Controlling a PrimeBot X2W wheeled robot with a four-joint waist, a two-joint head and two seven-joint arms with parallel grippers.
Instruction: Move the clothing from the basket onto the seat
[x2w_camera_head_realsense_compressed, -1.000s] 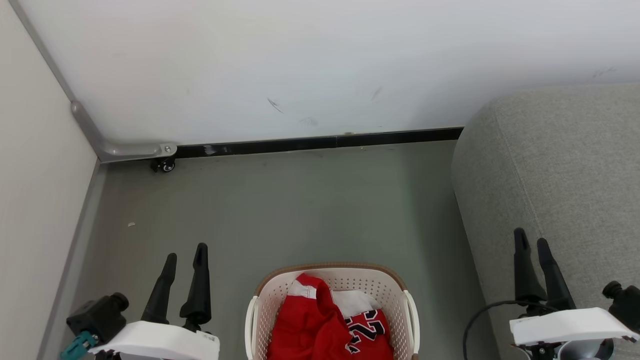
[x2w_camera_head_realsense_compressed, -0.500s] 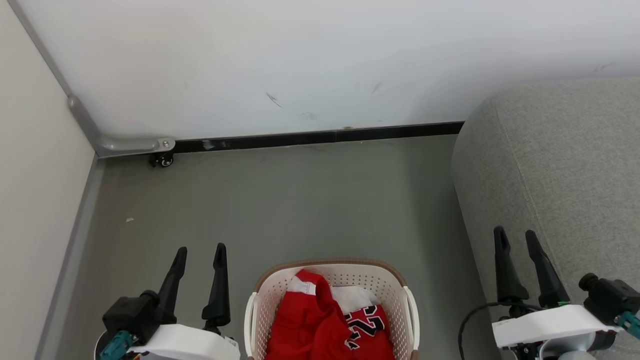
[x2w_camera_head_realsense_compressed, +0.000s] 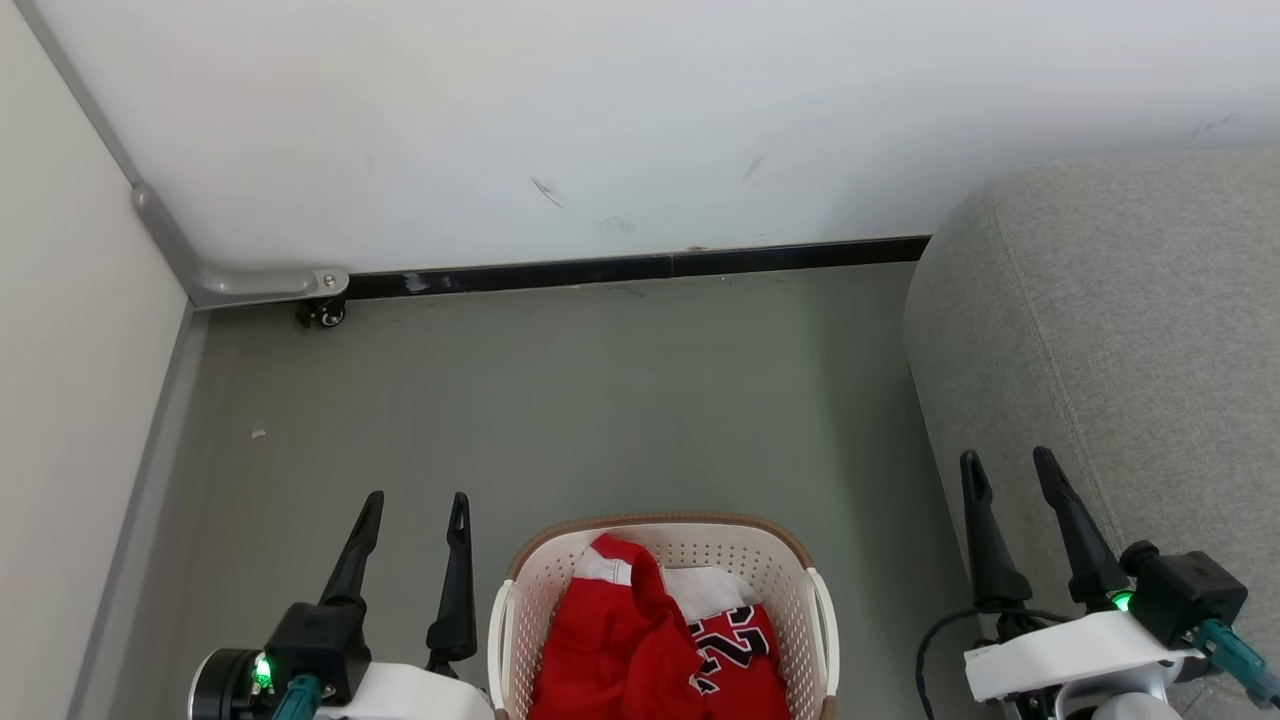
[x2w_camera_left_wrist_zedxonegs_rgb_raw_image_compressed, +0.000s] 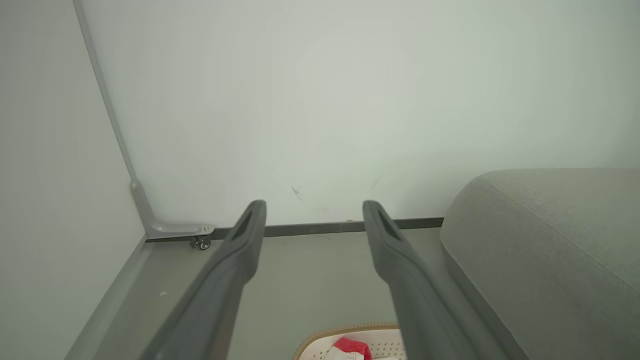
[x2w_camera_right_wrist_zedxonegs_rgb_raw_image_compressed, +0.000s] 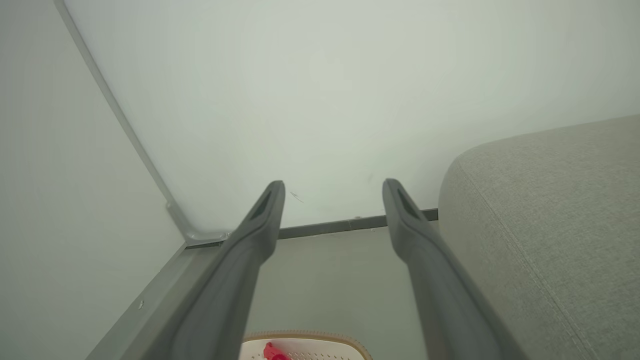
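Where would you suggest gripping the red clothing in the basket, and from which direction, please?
Probably the clothing's raised red fold near the basket's far rim, from straight above: it seems to stand highest in the heap, and the basket walls block any sideways approach.

Left end effector (x2w_camera_head_realsense_compressed: 417, 497) and right end effector (x2w_camera_head_realsense_compressed: 1005, 455) low at either side (both pointing level toward the wall), each agape, empty.

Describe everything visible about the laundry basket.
The laundry basket is cream-white perforated plastic, a rounded rectangle with a brown rim and side handles. It stands upright on the grey floor, near end out of frame. Red clothing lies heaped inside. The left pincer and right pincer flank it, not touching.
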